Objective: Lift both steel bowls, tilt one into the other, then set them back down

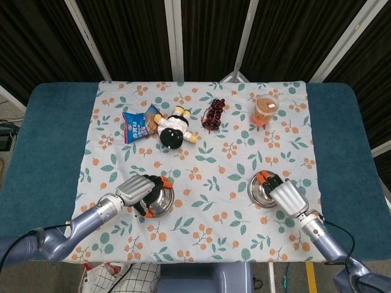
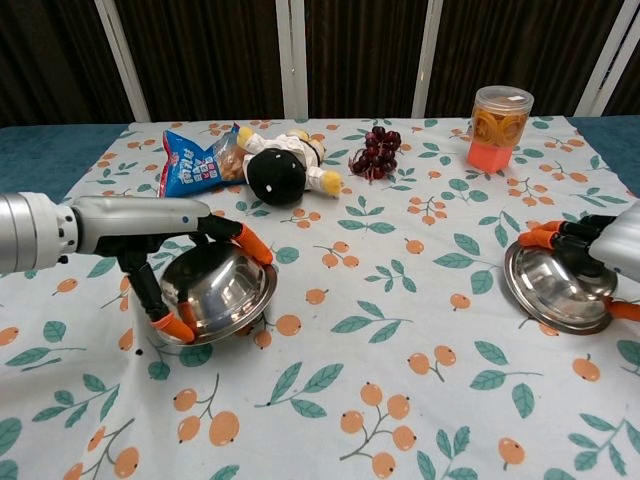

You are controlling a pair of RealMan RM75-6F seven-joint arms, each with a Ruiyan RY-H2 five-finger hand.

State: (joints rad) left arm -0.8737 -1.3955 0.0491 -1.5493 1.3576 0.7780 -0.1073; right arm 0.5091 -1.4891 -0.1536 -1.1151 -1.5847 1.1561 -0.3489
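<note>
two steel bowls are counted. the left bowl (image 2: 215, 292) is seen low on the desk (image 1: 49, 140), front left, tipped a little toward the camera in the chest view, upside down, its rim at or just off the cloth (image 1: 201, 152); which of the two cannot be told. it is gripped by the left hand (image 2: 165, 250), fingers curled over the far rim and thumb on the outer wall at the near edge. the right bowl (image 2: 555, 285) is seen front right, apparently resting on the cloth, with the right hand (image 2: 600, 255) wrapped on its rim from the outer side, orange fingertips (image 2: 538, 236) over the edge. both bowls are judged to be at the set-down step, release not yet done.

risks: if the left bowl is let go while tilted, it could rock or drop onto its rim and slide on the cloth. a fingertip hooked under a rim on withdrawal could flip either bowl. the cloth could be dragged and wrinkled by either hand.

other things, well apart at the back: one snack bag (image 1: 137, 124), one doll (image 1: 173, 127) just beside it, one bunch of grapes (image 1: 214, 113), one cup (image 1: 266, 108). two hands are in view.
</note>
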